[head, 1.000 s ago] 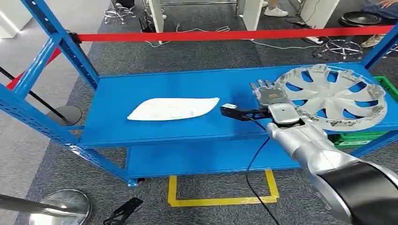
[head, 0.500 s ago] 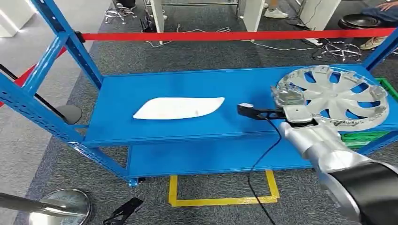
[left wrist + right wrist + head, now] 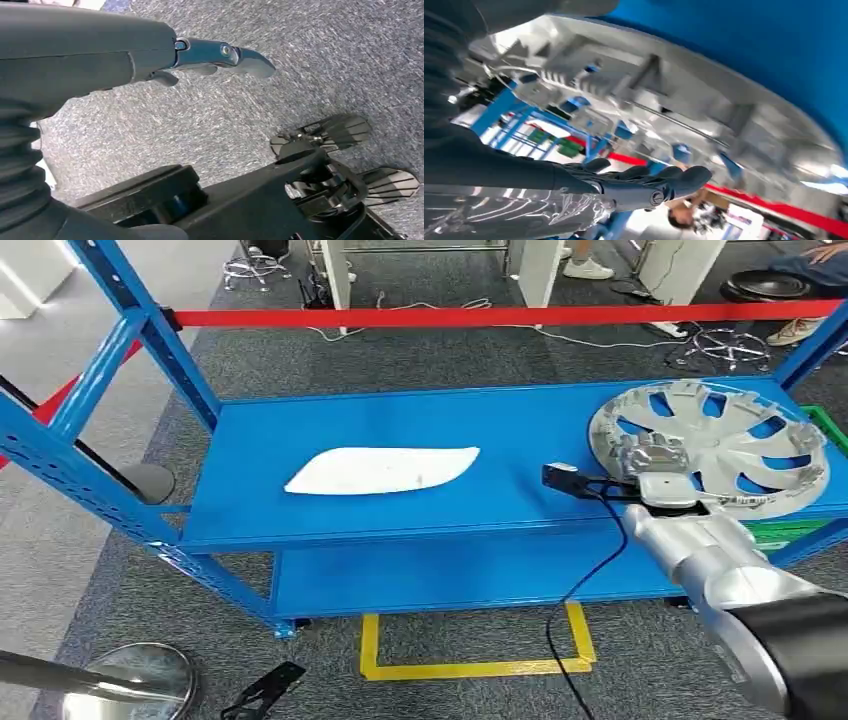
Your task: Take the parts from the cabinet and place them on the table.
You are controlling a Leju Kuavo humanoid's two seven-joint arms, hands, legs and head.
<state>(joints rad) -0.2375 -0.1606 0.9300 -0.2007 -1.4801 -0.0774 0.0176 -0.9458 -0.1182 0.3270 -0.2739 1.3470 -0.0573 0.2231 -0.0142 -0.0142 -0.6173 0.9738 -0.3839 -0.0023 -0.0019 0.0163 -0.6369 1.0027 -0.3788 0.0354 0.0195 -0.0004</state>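
A silver wheel cover (image 3: pixel 725 440) lies at the right end of the blue cabinet shelf (image 3: pixel 400 415). A flat white part (image 3: pixel 380 470) lies left of the shelf's middle. My right hand (image 3: pixel 650 455) is over the cover's near-left rim, and its arm comes in from the lower right. In the right wrist view the cover's ribbed face (image 3: pixel 649 90) is close to the dark fingers (image 3: pixel 644 185), which are stretched out with a gap to the cover. My left hand (image 3: pixel 210 55) hangs over grey carpet and holds nothing.
A green crate (image 3: pixel 800 532) sits under the cover's right side. A red barrier tape (image 3: pixel 450 315) runs behind the shelf, between blue uprights (image 3: pixel 150 330). A lower shelf (image 3: pixel 420 575), a yellow floor mark (image 3: pixel 470 668) and a stanchion base (image 3: pixel 140 675) lie below.
My right hand has moved right along the shelf, from beside the wheel cover to over its near-left rim. The view shifted slightly; the white part has not moved.
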